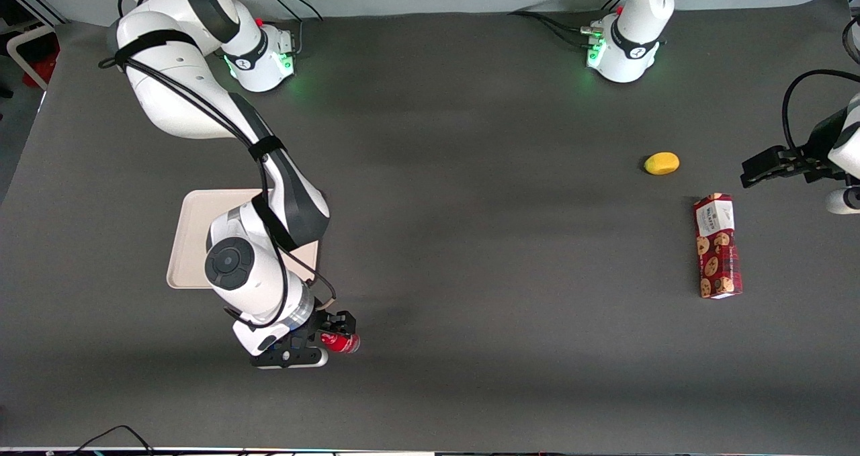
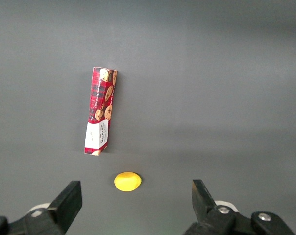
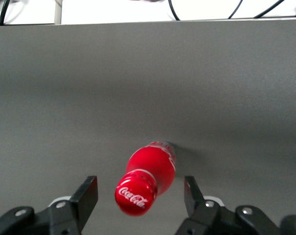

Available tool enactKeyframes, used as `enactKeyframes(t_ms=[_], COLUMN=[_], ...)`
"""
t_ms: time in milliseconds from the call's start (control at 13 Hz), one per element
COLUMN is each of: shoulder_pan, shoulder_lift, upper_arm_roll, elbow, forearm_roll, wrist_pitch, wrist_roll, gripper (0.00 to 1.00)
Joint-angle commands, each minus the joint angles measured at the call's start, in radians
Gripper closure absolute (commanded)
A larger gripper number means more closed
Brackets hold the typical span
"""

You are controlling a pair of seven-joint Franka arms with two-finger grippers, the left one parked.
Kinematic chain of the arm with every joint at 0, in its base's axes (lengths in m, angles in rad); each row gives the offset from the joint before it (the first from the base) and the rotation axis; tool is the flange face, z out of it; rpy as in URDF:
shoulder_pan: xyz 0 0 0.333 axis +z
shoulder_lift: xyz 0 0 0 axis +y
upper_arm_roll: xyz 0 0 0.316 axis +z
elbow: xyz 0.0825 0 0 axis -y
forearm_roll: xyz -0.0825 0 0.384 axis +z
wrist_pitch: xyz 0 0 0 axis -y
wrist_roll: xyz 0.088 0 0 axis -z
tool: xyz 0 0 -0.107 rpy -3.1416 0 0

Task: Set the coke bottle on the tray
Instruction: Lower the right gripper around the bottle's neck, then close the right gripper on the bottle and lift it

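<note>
White "Coca-Cola" script stands on the bottle's [image 3: 150, 174] red cap; the cookie box's [image 1: 718, 246] lettering is unreadable.

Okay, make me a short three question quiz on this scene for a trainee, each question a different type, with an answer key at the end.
1. True or false: the coke bottle already rests on the tray.
2. The gripper fingers are: A) shut on the bottle, B) open on either side of it, C) over the tray.
3. Which object lies nearest the cookie box?

Key
1. False; it is on the table, nearer the front camera than the tray.
2. B.
3. The lemon.
</note>
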Motion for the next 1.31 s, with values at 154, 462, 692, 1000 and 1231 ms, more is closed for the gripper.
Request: enactKeyframes(t_ms=[154,462,692,1000,1231], shoulder_pan=[0.007,0.007,0.009,0.004,0.003], shoulder_lift=[0.033,0.039,0.04,0.039,0.039], upper_arm_roll=[-0.007,-0.004,-0.001,0.002,0.004], elbow=[0.043,0.042,0.042,0.04,0.04], forearm_roll=[-0.022,-0.019,-0.013,-0.009,-0.008], wrist_pitch=[0.035,0.053,0.055,0.053,0.045], wrist_roll=[-0.025,-0.019,-0.008,-0.011,-0.011], gripper=[0.35,0.51,0.51,0.85,1.0])
